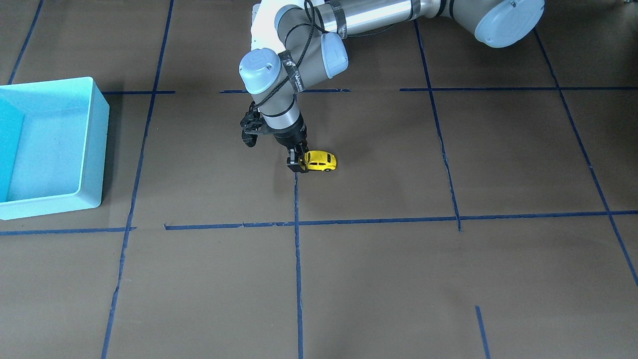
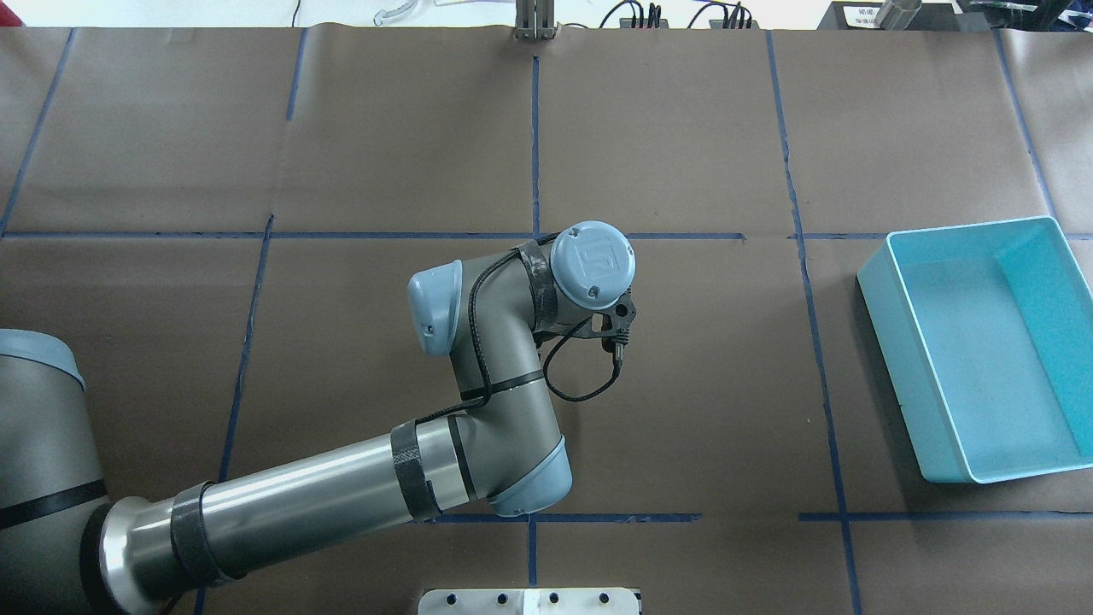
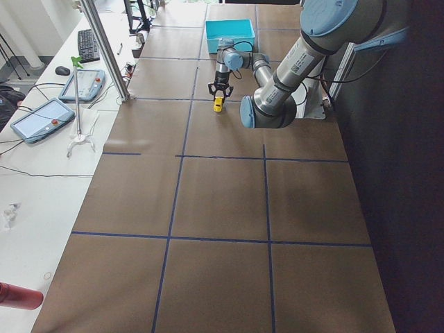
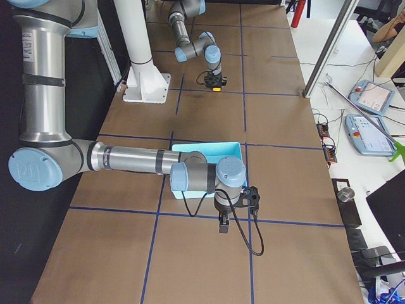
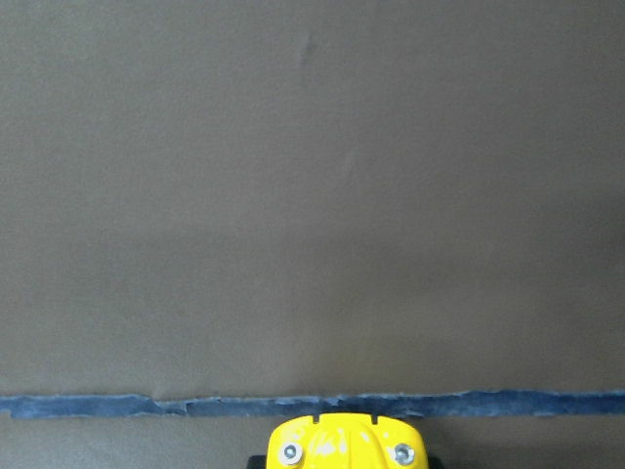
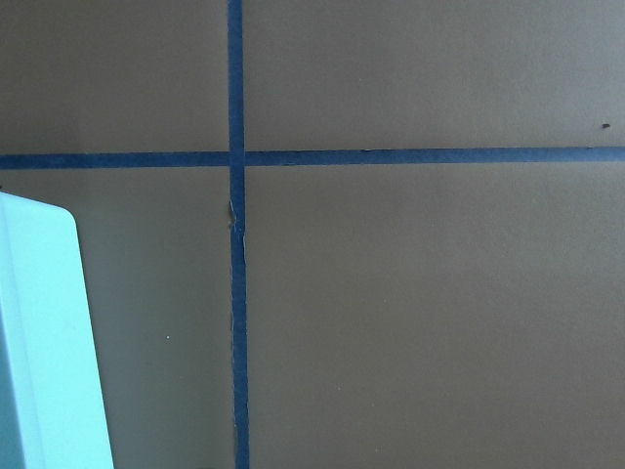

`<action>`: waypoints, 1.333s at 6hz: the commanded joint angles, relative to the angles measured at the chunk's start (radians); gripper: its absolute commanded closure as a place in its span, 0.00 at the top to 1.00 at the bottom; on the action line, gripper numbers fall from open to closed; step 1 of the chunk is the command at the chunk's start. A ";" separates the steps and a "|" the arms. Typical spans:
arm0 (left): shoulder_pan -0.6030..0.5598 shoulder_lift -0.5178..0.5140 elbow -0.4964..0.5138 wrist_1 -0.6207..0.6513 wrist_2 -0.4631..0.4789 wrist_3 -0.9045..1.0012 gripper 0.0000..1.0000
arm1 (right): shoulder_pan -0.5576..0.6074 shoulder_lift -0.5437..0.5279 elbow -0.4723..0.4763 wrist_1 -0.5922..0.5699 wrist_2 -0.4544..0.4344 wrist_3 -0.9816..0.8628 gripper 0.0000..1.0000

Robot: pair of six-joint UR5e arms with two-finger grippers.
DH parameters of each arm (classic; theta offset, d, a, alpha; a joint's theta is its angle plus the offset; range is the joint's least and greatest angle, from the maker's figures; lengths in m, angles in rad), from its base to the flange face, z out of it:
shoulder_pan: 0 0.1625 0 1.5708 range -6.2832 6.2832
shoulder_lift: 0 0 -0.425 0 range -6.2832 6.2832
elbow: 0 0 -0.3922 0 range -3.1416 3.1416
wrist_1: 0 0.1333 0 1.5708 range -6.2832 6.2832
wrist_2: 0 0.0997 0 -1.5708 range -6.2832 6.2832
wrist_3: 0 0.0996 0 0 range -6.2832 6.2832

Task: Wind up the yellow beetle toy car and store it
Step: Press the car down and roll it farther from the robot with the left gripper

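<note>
The small bright yellow rounded toy car (image 1: 321, 161) stands mid-table on brown paper (image 1: 398, 274), one end held between the closed fingers of the left gripper (image 1: 298, 163). About the fingers of the right gripper (image 4: 223, 226), near the turquoise plastic bin (image 4: 209, 151), I cannot tell.

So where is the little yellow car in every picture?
Front-facing: centre, yellow car at the left tool.
Overhead: hidden under the left arm.
Exterior left: car top middle, far.
Exterior right: car top middle, far.
Left wrist: car bottom edge.
Right wrist: not there.
Shared landmark: the turquoise bin.
</note>
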 commanded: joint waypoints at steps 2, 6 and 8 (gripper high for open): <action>-0.055 -0.008 -0.018 -0.103 -0.147 -0.011 0.02 | 0.000 -0.001 -0.001 0.002 -0.003 -0.001 1.00; -0.055 0.002 0.046 -0.280 -0.176 -0.033 0.02 | 0.000 0.002 -0.001 0.002 -0.003 -0.003 1.00; -0.055 0.015 0.046 -0.280 -0.176 -0.033 0.02 | 0.000 0.004 -0.001 0.003 -0.003 -0.001 1.00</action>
